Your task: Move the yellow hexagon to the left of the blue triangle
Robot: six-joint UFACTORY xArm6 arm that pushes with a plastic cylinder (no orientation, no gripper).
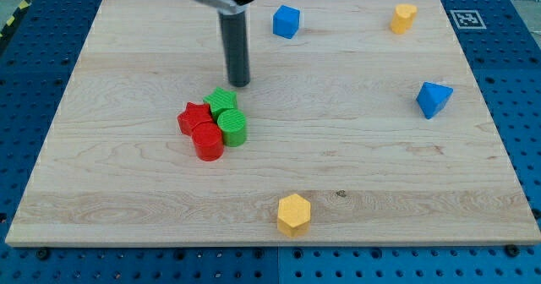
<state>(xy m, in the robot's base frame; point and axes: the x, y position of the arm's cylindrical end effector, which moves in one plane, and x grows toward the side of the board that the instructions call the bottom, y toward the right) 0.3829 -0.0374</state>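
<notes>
One upright rod, my tip seemingly just above the green star, holding nothing.

A red star, red cylinder, green star and green cylinder are clustering, touching, left of centre on the desk. A blue cube and yellow heart are sitting far back, well apart.

**Tip above the red-green cluster**

My tip stands on the worktop just above the green star. Yellow hexagon lies near the view's bottom, well apart from the blue triangle at right.
</notes>
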